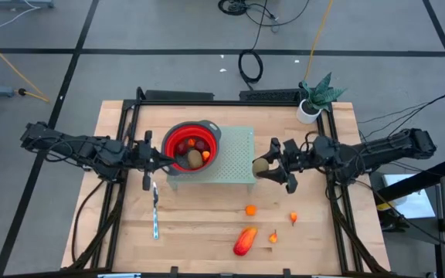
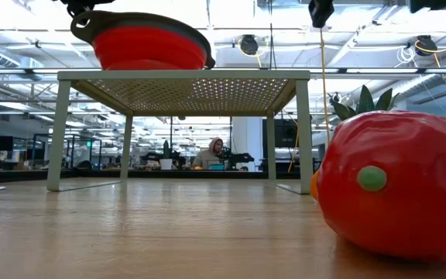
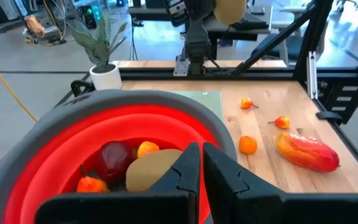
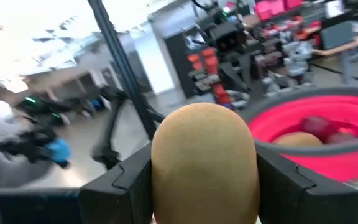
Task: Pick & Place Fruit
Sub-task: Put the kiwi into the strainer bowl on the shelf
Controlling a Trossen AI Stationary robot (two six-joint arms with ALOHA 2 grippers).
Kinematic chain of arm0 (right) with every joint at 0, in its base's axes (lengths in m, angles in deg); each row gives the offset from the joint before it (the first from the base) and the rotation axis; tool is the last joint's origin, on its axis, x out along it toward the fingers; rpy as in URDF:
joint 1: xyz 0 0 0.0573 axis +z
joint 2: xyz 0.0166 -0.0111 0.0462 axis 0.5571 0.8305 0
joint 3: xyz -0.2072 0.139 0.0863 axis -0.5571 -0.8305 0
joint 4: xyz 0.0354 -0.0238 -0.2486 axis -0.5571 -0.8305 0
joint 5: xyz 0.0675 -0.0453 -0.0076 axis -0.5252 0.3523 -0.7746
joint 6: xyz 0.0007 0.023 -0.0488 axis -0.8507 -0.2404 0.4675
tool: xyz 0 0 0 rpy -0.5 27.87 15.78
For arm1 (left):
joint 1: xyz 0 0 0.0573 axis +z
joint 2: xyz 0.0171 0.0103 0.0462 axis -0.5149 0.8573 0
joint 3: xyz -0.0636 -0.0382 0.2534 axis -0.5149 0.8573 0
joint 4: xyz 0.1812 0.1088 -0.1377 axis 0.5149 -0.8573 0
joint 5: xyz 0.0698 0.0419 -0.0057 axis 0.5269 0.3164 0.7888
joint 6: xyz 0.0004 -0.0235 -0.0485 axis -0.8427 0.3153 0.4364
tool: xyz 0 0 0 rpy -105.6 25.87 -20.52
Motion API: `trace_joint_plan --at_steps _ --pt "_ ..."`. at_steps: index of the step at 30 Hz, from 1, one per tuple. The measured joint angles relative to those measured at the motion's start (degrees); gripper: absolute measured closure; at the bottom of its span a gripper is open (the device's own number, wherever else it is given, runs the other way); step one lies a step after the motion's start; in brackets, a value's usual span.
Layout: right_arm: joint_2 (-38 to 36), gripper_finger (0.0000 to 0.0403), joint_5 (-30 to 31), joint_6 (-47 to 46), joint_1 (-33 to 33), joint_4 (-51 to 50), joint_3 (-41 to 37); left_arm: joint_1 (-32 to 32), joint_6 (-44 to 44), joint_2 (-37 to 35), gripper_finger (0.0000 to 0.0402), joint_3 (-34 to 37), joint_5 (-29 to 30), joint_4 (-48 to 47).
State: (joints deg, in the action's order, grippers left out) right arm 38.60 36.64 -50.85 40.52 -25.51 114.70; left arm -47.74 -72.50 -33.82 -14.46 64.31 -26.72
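Observation:
A red bowl [image 1: 192, 146] with a grey rim stands on a pale green perforated stand [image 1: 234, 158]; inside it lie a dark-red round fruit [image 3: 112, 157], a brown oval [image 3: 154, 168] and small orange pieces. My left gripper [image 1: 161, 159], shut, reaches over the bowl's left rim [image 3: 73, 124]. My right gripper [image 1: 269, 166] is shut on a brown-green oval fruit [image 4: 204, 162], held in the air at the stand's right edge. On the table's near part lie an orange piece [image 1: 250, 209], two tiny ones [image 1: 293, 217] and a long red-orange piece [image 1: 244, 241]. My left gripper's shut fingers [image 3: 188, 168] lie level over the bowl's left rim, coming from the table's left. The gripper itself hides the rim below them, so I cannot tell whether they touch it. My right gripper pinches the oval fruit's two long sides [image 4: 160, 168] between its two fingers [image 4: 126, 186]. The fingers come about level from the table's right, pointing at the bowl. The fruit is lifted clear, its rounded end sticking out past the fingertips.
A slim silver knife [image 1: 154, 215] lies on the table left of the loose fruit. A small potted plant [image 1: 314, 99] stands at the far right corner. Black rails frame the tabletop. A person sits in the room far behind the stand [image 2: 211, 153].

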Motion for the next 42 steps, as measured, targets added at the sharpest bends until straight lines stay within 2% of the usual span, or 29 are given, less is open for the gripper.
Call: trace_joint_plan --at_steps 7,13,24,31,36,42 --pt "1.0 0.0204 -9.5 -5.9 -3.8 9.4 0.0 0.0 -0.9 -4.5 0.0382 0.0 0.0 -0.1" --pt "4.1 0.0204 -15.5 -10.8 -6.5 21.3 0.0 0.0 -3.0 -6.9 0.0382 0.0 0.0 -0.4" --pt "10.5 0.0204 -17.1 -16.7 -8.3 39.1 0.0 0.0 -4.7 -7.4 0.0382 0.0 0.0 -0.4" --pt "11.6 0.0204 -17.0 -16.7 -9.3 39.2 0.0 0.0 -4.7 -7.3 0.0382 0.0 0.0 0.8" --pt "12.8 0.0204 -14.0 -16.6 -10.9 36.0 0.0 0.1 -3.7 -5.6 0.0382 0.0 0.1 6.8" --pt "15.9 0.0204 -13.9 -16.6 -12.0 30.3 2.2 0.1 -4.0 0.0 0.0382 0.0 2.2 14.5"
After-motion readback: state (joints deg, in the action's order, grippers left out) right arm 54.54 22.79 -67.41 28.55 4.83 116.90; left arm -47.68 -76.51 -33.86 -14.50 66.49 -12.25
